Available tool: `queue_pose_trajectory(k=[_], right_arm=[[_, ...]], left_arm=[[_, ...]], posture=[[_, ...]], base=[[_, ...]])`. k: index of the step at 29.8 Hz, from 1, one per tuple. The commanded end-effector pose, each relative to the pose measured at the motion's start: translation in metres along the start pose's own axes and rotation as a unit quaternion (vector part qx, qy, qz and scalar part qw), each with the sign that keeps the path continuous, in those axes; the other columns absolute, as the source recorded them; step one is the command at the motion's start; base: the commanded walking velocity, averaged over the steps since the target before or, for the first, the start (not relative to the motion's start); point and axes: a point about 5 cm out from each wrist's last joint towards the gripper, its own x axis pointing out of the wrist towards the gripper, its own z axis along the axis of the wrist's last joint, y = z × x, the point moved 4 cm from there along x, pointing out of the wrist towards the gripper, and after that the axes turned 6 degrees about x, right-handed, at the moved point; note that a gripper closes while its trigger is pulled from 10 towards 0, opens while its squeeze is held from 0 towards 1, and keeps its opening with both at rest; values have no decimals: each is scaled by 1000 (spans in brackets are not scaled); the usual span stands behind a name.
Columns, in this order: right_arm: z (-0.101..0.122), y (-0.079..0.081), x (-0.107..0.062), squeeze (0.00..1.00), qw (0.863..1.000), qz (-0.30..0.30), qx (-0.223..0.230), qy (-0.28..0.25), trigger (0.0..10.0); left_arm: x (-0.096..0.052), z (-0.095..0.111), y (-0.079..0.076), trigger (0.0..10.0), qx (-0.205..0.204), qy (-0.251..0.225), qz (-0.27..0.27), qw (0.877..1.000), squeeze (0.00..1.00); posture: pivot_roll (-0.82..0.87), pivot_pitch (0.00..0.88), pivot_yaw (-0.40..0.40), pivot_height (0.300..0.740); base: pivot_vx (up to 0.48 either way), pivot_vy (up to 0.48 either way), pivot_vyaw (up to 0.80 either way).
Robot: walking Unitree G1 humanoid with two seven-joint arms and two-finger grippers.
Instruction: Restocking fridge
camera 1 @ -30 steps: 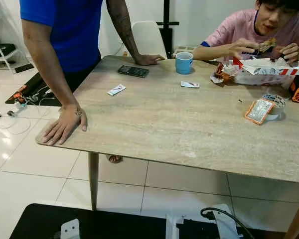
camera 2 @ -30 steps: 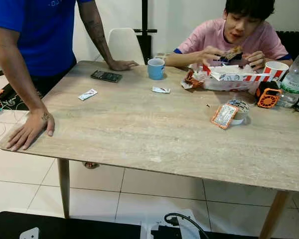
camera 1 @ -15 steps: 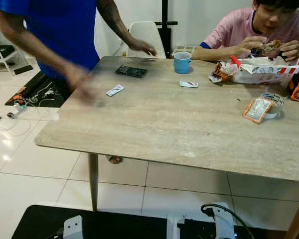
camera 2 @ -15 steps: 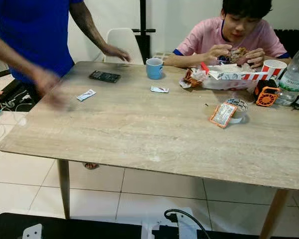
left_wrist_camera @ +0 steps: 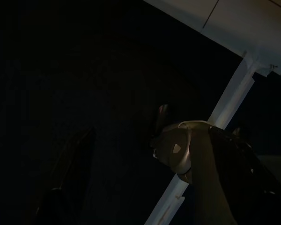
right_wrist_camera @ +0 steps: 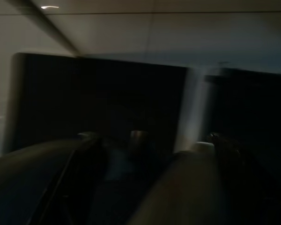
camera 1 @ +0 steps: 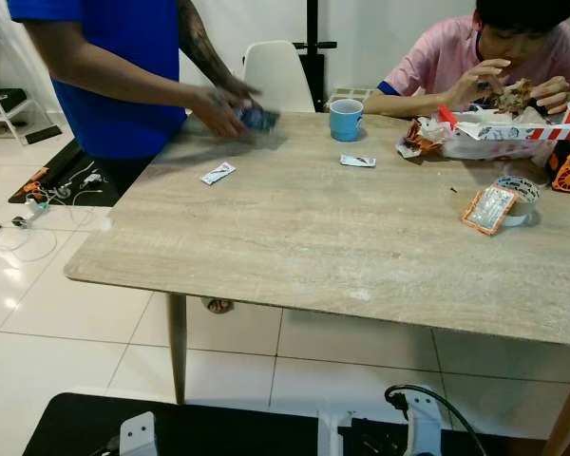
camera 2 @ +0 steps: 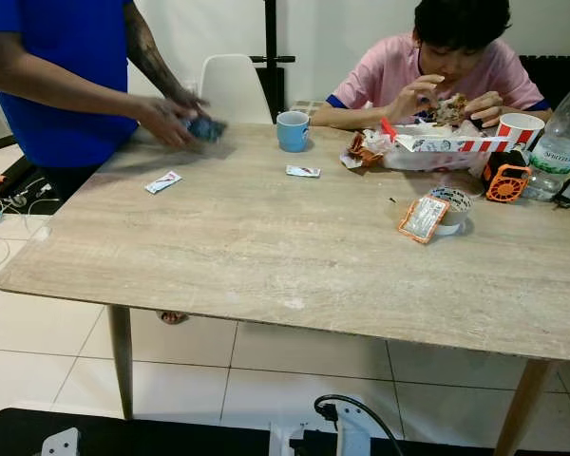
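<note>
So the person in the blue t-shirt (camera 1: 123,76) has lifted both hands off the pale wood-grain table (camera 1: 313,247) since a second ago and now has them blurred around the dark phone (camera 1: 256,118) at the far edge, near the blue mug (camera 1: 346,119). The person in the pink shirt (camera 2: 446,66) has brought food up to their mouth. The left arm hangs idle and the right one is moving in the dark wrist views; can't tell how either gripper's fingers stand. No fridge around here.

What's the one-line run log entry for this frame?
stage: standing at table | person in blue: both hands on phone | person in pink: eating | blue mug: on table | arms: left idle, right moving
</note>
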Motion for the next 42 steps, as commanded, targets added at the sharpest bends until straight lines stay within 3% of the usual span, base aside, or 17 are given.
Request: queue_pose_trajectory(k=[1, 3, 7, 15, 21, 22, 23, 24, 25, 26, 28, 30, 31, 33, 37, 38, 42], right_arm=[[52, -3, -13, 0, 996, 52, -53, -54, 10000], [68, 8, -15, 0, 991, 103, -73, -54, 10000], [67, 23, -17, 0, 981, 171, -92, -21, 10000], [56, 25, -22, 0, 965, 205, -151, 68, 10000], [46, 38, -30, 0, 926, 287, -203, 140, 10000], [45, 46, -33, 0, 900, 323, -241, 167, 10000], [45, 46, -33, 0, 900, 323, -241, 167, 10000], [44, 50, -35, 0, 887, 337, -258, 180, 10000], [41, 54, -37, 0, 862, 358, -294, 206, 10000], [41, 54, -37, 0, 862, 358, -294, 206, 10000], [40, 58, -39, 0, 831, 372, -342, 232, 10000], [43, 63, -42, 0, 808, 385, -373, 243, 10000], [43, 63, -42, 0, 808, 385, -373, 243, 10000], [54, 76, -44, 0, 778, 407, -415, 237, 10000], [63, 88, -45, 0, 763, 423, -436, 221, 10000], [74, 102, -46, 0, 753, 440, -449, 196, 10000], [91, 126, -51, 0, 746, 471, -449, 140, 10000]], left_arm=[[0, -2, -2, 10000, 0, 3, -4, 1000, 0], [0, -3, -2, 10000, -3, 4, -3, 1000, 0], [-1, -8, -2, 10000, -3, 11, -3, 1000, 0], [-1, -13, -1, 10000, 10, 18, -6, 1000, 0], [-1, -10, -1, 10000, 13, 15, -6, 1000, 0], [-1, -9, -2, 10000, 14, 14, -9, 1000, 0], [-1, -9, -2, 10000, 14, 14, -9, 1000, 0], [-1, -9, -3, 10000, 15, 15, -11, 1000, 0], [-1, -9, -3, 10000, 15, 15, -13, 1000, 0], [-1, -9, -3, 10000, 15, 15, -13, 1000, 0], [0, -9, -6, 10000, 14, 16, -17, 1000, 0], [0, -9, -7, 10000, 15, 17, -20, 1000, 0], [0, -9, -7, 10000, 15, 17, -20, 1000, 0], [0, -11, -8, 10000, 19, 22, -24, 999, 0], [-1, -12, -8, 10000, 19, 24, -26, 999, 0], [-1, -13, -9, 10000, 18, 25, -27, 999, 0], [-1, -15, -10, 10000, 18, 27, -30, 999, 0]], posture=[[0, 0, 29, 740], [-3, 0, 29, 740], [3, 0, 19, 740], [-1, 0, 20, 740], [-3, 0, 26, 740], [-5, 0, 29, 740], [-5, 0, 29, 740], [-4, 0, 29, 740], [-4, 0, 31, 740], [-4, 0, 31, 740], [-3, 0, 31, 740], [-4, 0, 34, 740], [-4, 0, 34, 740], [-2, 0, 33, 740], [4, 0, 36, 740], [5, 0, 38, 740], [8, 0, 36, 740]], base=[[0, 0, 0], [0, 0, 0], [0, 0, 0], [0, 0, 0], [0, 0, 0], [0, 0, 0], [0, 0, 0], [0, 0, 0], [0, 0, 0], [0, 0, 0], [0, 0, 0], [0, 0, 0], [0, 0, 0], [0, 0, 0], [0, 0, 0], [0, 0, 0], [0, 0, 0]])
